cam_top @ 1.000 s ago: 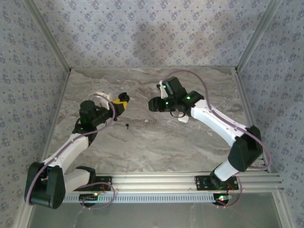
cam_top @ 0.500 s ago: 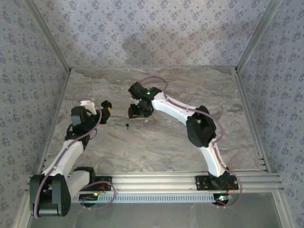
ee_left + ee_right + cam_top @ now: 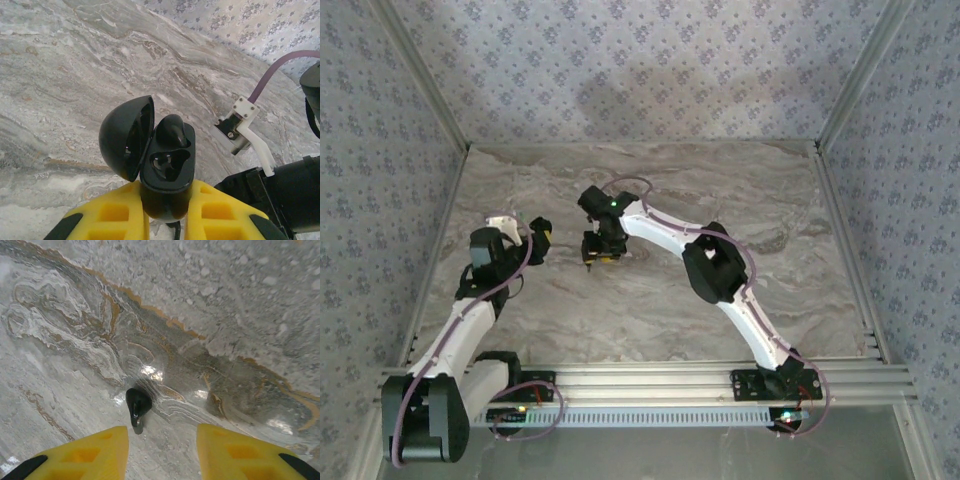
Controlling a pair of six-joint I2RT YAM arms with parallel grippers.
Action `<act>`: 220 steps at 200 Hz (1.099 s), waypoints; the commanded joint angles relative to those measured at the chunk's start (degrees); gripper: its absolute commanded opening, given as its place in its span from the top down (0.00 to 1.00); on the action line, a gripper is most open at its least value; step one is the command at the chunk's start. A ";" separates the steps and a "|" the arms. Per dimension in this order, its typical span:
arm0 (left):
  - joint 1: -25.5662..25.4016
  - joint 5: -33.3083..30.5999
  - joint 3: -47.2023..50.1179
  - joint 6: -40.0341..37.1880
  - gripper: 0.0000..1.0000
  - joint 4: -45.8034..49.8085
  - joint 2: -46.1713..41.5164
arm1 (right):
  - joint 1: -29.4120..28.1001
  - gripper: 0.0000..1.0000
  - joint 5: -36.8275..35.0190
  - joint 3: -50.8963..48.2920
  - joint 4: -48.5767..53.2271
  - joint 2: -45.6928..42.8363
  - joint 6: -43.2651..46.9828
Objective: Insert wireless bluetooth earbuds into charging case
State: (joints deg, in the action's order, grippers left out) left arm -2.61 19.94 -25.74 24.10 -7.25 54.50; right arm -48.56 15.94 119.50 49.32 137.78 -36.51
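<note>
The charging case (image 3: 167,172) here is black and glossy. My left gripper (image 3: 167,200) is shut on its lower body, and its lid (image 3: 122,135) is swung open to the left. One black earbud (image 3: 172,131) sits in the far socket; the near socket (image 3: 167,162) is empty. In the top view the left gripper (image 3: 538,236) holds the case at the table's left. A second black earbud (image 3: 137,404) lies on the marble, just ahead of my right gripper (image 3: 161,435) and nearer its left finger. That gripper is open with nothing between its yellow fingers. From above, the right gripper (image 3: 599,250) points down, a short way right of the left one.
The marble table (image 3: 720,190) is walled by patterned panels on three sides, with an aluminium rail (image 3: 720,380) along the near edge. The right arm's white bracket (image 3: 241,125) and purple cable (image 3: 272,75) hang close to the case's right side.
The right arm swung left across the table and came down over the loose earbud, its fingers narrowing a little. The left arm drew the case slightly back and left.
</note>
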 commanded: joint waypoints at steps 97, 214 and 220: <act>0.27 -0.92 0.83 0.51 0.87 0.13 -4.46 | -0.74 0.65 4.34 2.40 -2.27 4.08 -3.71; 0.30 -1.93 0.46 -1.11 0.85 2.09 -7.28 | -0.14 0.77 -0.57 4.57 4.19 5.62 -1.75; 0.32 -1.94 0.42 -1.29 0.85 2.19 -7.22 | -0.03 0.78 -0.83 4.27 4.25 5.15 -1.59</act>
State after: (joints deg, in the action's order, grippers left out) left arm -2.61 18.37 -24.99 24.05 -5.69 47.99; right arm -48.84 18.15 123.17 49.23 141.93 -39.22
